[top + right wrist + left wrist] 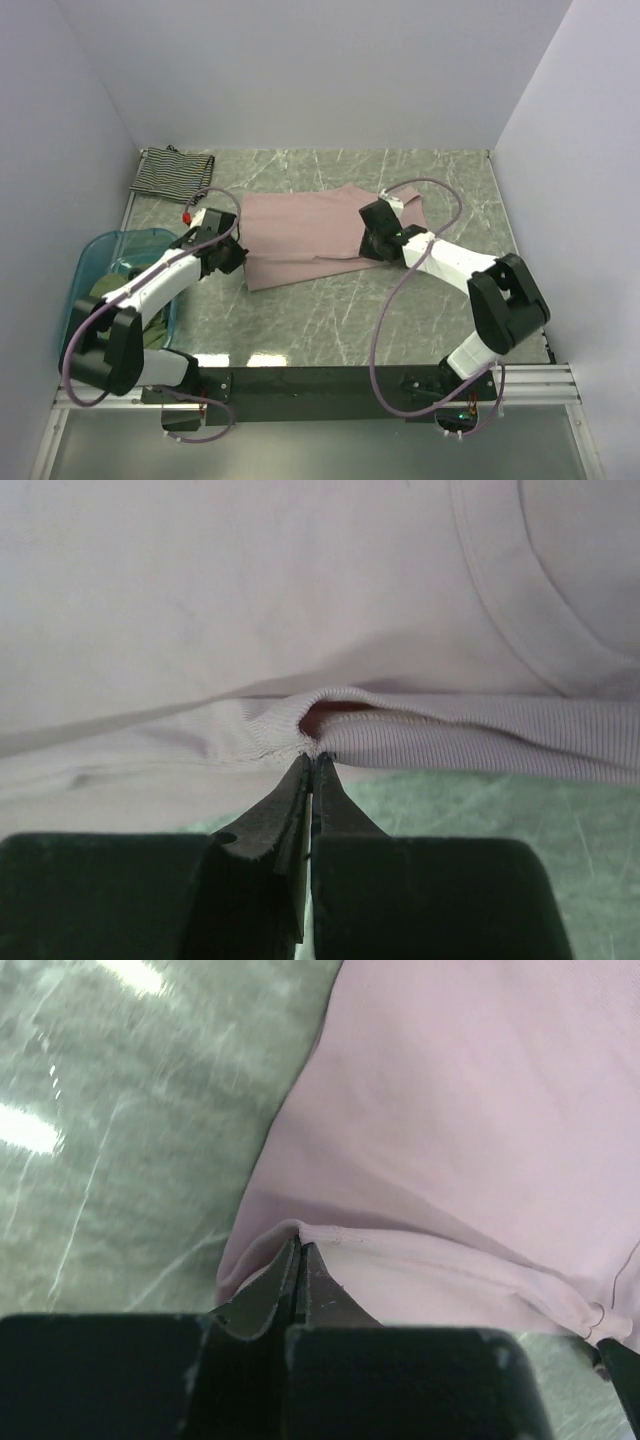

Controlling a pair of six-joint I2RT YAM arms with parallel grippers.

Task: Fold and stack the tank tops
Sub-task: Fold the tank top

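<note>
Matt ribbed mauve cloth tank top (300,630)

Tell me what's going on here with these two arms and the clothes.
Both arms are working on the mauve-pink tank top, which is spread on the table. The left gripper is shut on its left edge, and the right gripper is shut on a ribbed hem at its right side. The striped tank top lies at the far left corner. The olive-green tank top sits in the blue tub.

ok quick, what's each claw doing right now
left claw: closed, pinching an edge of the pink tank top
right claw: closed, pinching the ribbed edge of the same pink tank top
</note>
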